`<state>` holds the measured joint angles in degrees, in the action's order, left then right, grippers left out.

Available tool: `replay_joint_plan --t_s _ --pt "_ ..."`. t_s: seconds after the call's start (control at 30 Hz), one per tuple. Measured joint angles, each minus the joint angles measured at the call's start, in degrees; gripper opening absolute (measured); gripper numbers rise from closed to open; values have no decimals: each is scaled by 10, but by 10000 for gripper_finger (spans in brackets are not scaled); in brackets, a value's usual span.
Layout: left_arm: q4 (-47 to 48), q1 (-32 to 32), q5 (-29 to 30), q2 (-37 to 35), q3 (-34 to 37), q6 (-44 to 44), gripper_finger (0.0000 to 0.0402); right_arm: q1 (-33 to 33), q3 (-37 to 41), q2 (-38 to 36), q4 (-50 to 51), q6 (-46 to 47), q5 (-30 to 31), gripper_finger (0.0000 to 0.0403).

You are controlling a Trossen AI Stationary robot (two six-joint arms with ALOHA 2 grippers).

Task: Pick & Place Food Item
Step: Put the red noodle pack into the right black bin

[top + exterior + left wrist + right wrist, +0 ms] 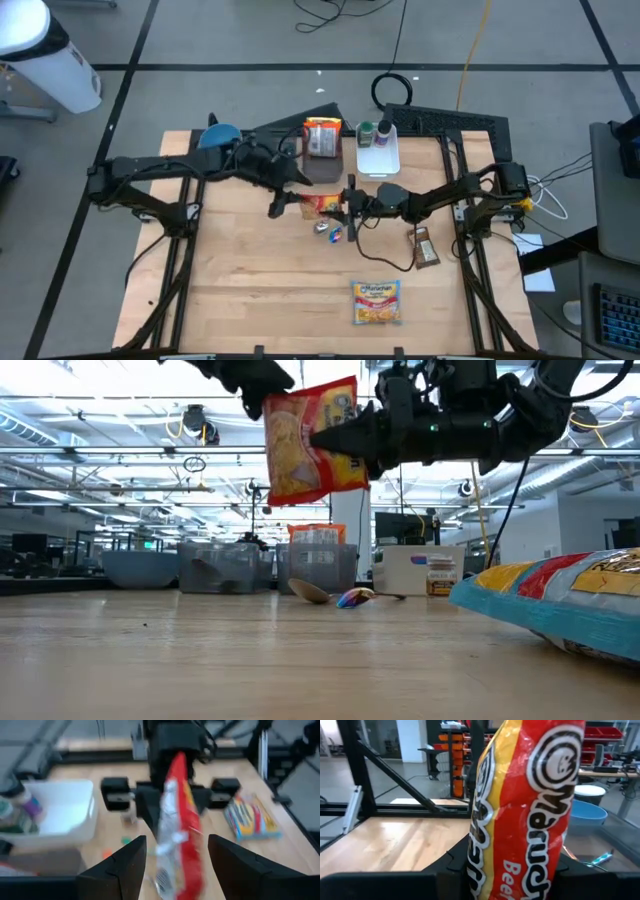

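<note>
Nearest you in the low view, a blue-edged noodle packet (560, 605) lies flat on the wooden table (250, 660). Above it, the right gripper (345, 435) pinches a red and yellow ramen packet (305, 440) by its edge, holding it upright in mid-air over the table's middle. The left gripper (175, 855) faces it with its fingers (122, 862) parted on either side of the packet, not touching it, so the right arm alone appears to carry the weight. Further out, a white tray (379, 152) with bottles and a clear bin (322, 140) holding another packet sit at the table's far edge, likely drop-off spots.
</note>
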<state>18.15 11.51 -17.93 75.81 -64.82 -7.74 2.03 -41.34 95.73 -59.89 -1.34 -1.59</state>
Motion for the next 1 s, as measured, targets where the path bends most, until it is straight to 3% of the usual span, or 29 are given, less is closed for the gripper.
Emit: replay_joint_plan --t_s 0.23,0.8,1.0 --pt "-137 1 -1 0 65 18 223 -2 0 -1 6 0 0 118" --pt "-160 1 -33 41 66 38 221 -2 0 -1 -2 -8 3 118" --pt "-189 6 -63 44 66 38 159 -3 -1 -1 2 -7 1 117"
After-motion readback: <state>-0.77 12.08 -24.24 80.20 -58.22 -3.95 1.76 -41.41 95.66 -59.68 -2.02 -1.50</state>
